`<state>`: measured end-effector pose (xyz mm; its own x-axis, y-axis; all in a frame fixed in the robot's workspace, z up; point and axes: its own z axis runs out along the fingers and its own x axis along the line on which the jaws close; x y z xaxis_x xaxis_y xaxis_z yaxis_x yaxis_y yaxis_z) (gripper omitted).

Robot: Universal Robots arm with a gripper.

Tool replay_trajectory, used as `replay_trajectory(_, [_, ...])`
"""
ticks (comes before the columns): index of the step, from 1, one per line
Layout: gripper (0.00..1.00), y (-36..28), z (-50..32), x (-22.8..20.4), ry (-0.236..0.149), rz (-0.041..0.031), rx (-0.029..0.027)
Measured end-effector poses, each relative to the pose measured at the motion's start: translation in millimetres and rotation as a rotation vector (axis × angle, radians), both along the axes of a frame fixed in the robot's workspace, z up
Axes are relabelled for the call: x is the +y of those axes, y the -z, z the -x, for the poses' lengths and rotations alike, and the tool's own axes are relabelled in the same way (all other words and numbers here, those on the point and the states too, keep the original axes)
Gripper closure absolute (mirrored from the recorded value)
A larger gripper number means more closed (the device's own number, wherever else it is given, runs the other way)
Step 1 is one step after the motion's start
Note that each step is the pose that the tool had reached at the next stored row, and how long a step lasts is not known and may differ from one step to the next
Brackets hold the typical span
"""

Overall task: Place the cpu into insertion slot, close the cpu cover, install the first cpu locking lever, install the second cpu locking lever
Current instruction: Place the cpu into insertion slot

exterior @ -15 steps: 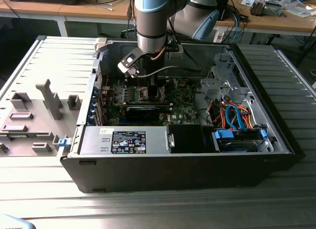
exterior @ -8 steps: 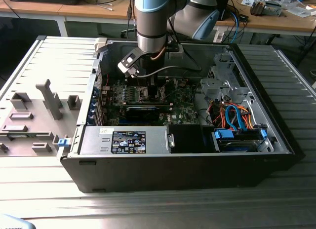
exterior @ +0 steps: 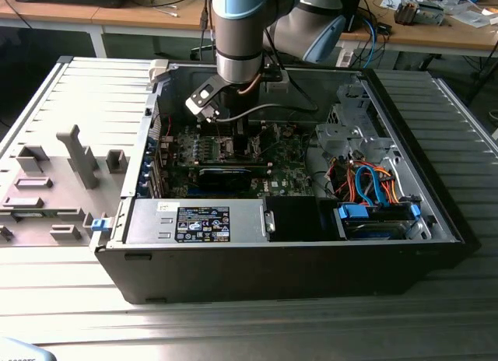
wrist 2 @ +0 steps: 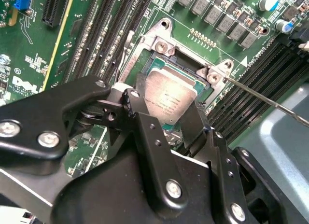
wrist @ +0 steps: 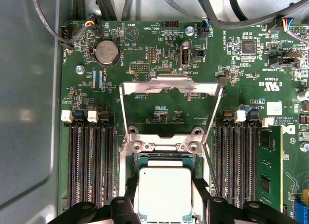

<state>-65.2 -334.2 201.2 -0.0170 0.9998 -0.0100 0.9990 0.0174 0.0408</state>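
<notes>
The cpu [wrist: 164, 195] [wrist 2: 170, 96], a silvery square chip, sits in the insertion slot [wrist: 145, 146] [wrist 2: 159, 43] on the green motherboard. My gripper [wrist: 165, 188] [wrist 2: 169, 102] is shut on it, with one black finger [wrist: 130, 197] [wrist 2: 140, 91] against each of two opposite edges. The cpu cover [wrist: 171, 84] stands swung open beyond the slot, its window showing the board behind it. A thin locking lever rod [wrist 2: 270, 102] sticks out from the slot's corner. In the exterior view my gripper [exterior: 233, 139] is down inside the computer case, above the board.
Long black memory slots [wrist: 89, 166] [wrist: 236, 161] run along both sides of the socket, and one green memory stick [wrist: 268, 166] is seated. Cables [wrist: 77, 26] cross the board's far end. The case walls [exterior: 420, 166], a drive cage and a silvery power supply [exterior: 202, 221] hem in the arm.
</notes>
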Motion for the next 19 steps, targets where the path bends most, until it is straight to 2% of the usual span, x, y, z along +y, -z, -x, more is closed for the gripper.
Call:
replay_trajectory(4, [0.46,-0.1,0.0,0.0,0.000,0.0001,0.0000])
replay_trajectory(5, [0.40,-0.1,0.0,0.0,0.000,0.0000,0.0000])
replay_trajectory(8, [0.40,-0.2,0.0,0.0,0.000,-0.0001,0.0000])
replay_trajectory(13, [0.40,-7.0,0.0,0.0,0.001,0.0001,0.0001])
replay_trajectory(17, [0.40,-8.1,0.0,2.1,0.001,0.0025,0.0000])
replay_trajectory(18, [0.41,-8.1,0.0,2.1,0.000,0.0028,0.0000])
replay_trajectory(19, [0.47,-8.1,0.0,2.1,0.000,0.0028,0.0000])
